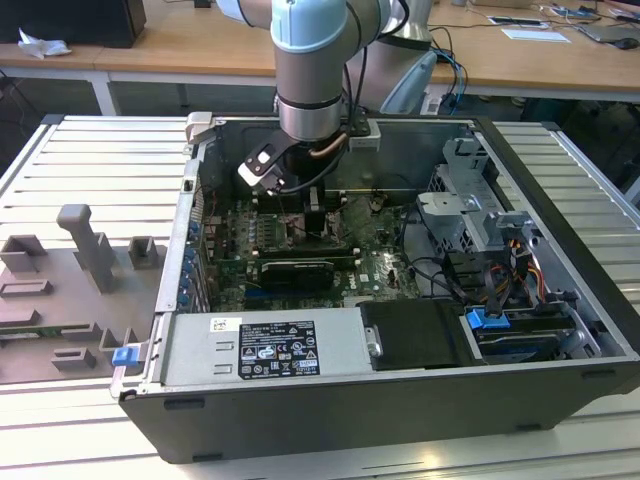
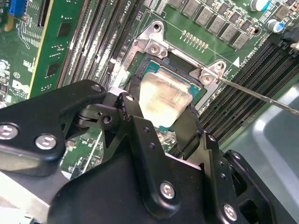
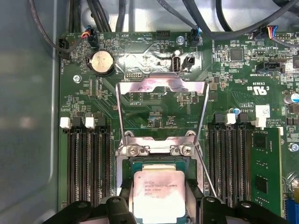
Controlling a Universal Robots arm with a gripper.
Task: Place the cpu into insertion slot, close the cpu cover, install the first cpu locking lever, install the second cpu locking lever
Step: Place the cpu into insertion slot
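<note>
On the slatted counter (image 1: 90,150) we see an open computer case (image 1: 330,420), and the arm (image 1: 310,90) reaches down into it over the motherboard (image 3: 233,70). As we judge it, the work stands in its first step. The cpu cover (image 3: 161,85) is swung open away from the socket (image 3: 140,164), its window showing bare board, so closing it is not yet done. In both wrist views the cpu (image 2: 163,95) sits between the black jaws, which flank two opposite edges and appear to pinch it. It lies directly over the socket, inside the metal frame. We cannot tell whether it is fully seated or a touch above, though in the second wrist view it seems slightly tilted. One thin locking lever (image 2: 261,95) stands free beside the socket, not latched. We cannot make out the other lever for certain, so we take both lever steps as left to do.
</note>
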